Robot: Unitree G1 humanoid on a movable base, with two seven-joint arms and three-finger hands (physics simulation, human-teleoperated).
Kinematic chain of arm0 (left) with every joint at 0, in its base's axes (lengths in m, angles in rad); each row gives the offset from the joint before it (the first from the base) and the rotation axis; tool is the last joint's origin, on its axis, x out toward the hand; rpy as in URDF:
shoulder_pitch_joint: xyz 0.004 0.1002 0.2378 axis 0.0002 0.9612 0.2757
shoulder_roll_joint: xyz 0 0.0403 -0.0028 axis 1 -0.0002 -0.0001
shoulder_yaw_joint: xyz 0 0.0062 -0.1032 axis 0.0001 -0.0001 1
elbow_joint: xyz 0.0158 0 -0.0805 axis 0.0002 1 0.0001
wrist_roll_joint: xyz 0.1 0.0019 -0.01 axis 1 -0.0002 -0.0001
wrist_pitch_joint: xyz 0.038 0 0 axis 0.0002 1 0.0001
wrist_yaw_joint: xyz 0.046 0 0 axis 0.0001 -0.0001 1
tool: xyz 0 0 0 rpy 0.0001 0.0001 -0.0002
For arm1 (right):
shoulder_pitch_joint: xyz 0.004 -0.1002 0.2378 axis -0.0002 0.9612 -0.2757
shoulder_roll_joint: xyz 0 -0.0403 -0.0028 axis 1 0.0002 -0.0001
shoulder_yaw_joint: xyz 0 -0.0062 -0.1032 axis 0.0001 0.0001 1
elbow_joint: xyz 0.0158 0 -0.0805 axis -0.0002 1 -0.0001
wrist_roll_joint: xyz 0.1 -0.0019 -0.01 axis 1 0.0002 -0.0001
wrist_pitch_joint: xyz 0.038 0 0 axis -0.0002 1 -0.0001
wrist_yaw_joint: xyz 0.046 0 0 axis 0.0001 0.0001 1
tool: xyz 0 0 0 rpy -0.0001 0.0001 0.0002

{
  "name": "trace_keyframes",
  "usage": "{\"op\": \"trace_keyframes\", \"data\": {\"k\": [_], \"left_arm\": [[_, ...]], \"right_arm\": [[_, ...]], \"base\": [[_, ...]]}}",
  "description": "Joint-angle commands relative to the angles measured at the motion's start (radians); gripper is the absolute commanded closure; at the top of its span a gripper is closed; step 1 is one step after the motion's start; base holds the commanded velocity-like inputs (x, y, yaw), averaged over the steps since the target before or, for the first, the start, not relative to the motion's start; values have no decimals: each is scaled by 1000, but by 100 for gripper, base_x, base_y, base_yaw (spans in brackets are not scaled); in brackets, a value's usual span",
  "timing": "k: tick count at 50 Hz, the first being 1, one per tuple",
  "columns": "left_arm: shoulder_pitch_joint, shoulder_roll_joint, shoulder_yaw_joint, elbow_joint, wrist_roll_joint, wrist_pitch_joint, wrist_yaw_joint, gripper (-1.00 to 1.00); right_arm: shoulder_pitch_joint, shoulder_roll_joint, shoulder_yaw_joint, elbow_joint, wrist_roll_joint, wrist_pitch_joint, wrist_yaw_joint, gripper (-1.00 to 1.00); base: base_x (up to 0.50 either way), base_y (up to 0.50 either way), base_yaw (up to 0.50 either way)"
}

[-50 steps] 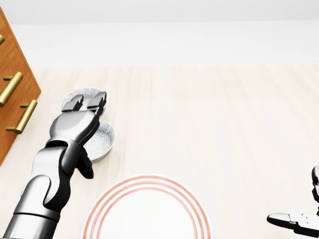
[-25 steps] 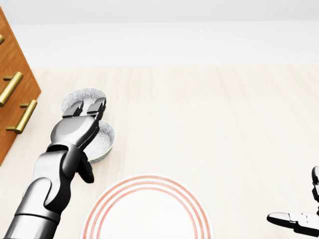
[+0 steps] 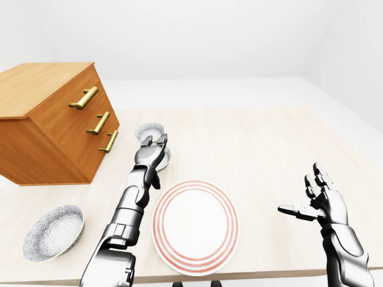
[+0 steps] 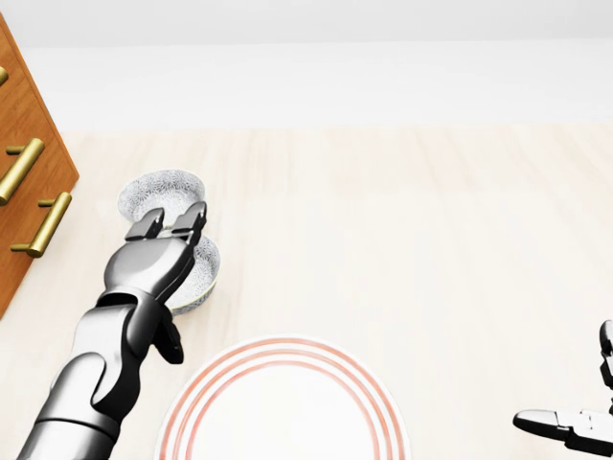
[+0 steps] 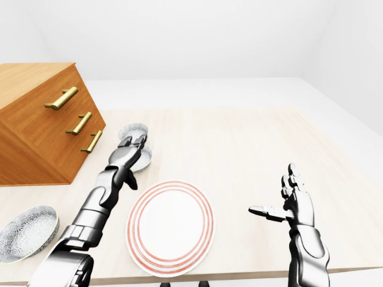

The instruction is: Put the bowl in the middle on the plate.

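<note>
My left hand (image 4: 148,264) hangs open-fingered over the middle bowl (image 4: 203,270), left of centre just above the plate (image 4: 287,412), so I'd pinch its rim squarely before lifting; right hand (image 3: 320,203) idles spread open, lower right.

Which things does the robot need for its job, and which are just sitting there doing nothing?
Needed for the job:
- middle bowl, under the left hand
- red-ringed plate, with nothing on it yet

Just lying about:
- far bowl, towards the top of the head view
- near bowl, by the table's bottom-left edge
- wooden drawer chest
</note>
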Motion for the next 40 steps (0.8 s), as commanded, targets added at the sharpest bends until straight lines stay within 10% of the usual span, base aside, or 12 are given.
{"op": "trace_keyframes", "data": {"k": [1,40], "left_arm": [[6,-10,-7,26,-4,-5,29,-100],[-35,-34,-28,161,-32,-21,119,-100]], "right_arm": [[1,0,1,-3,-1,2,0,-100],[-2,0,3,3,-1,-1,1,-100]], "base": [[0,0,0],[0,0,0]]}}
